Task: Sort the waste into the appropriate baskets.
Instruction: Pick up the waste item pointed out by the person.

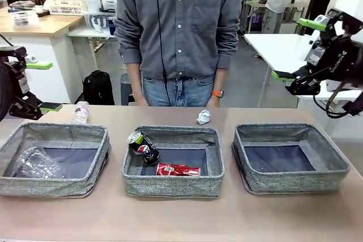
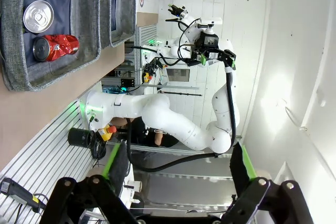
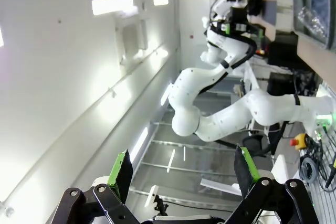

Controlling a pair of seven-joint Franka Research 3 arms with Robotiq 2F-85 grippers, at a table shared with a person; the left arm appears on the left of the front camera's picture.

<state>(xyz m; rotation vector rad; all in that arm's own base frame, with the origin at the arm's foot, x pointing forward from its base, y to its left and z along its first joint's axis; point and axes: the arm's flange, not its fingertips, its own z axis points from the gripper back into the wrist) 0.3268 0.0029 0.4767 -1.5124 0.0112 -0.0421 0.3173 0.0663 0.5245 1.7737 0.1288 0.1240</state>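
Three grey baskets stand in a row: left (image 1: 51, 185), middle (image 1: 170, 186) and right (image 1: 300, 181). Crushed clear plastic (image 1: 35, 164) lies in the left one. In the middle one a dark can with a green top (image 1: 143, 145) leans by a red soda can (image 1: 177, 169). A clear bottle (image 1: 81, 111) and a crumpled paper ball (image 1: 203, 117) lie on the table behind the baskets. My left gripper (image 1: 45, 86) hangs open at the far left, off the table's end. High at the far right, my right gripper (image 1: 298, 49) is open too. Both hold nothing.
A person stands at the table's far side, one hand (image 1: 214, 100) just behind the paper ball. The left wrist view looks sideways past its open gripper (image 2: 179, 163) to the middle basket (image 2: 13, 35); the right wrist view shows its open gripper (image 3: 184, 171) and the left basket (image 3: 299, 3).
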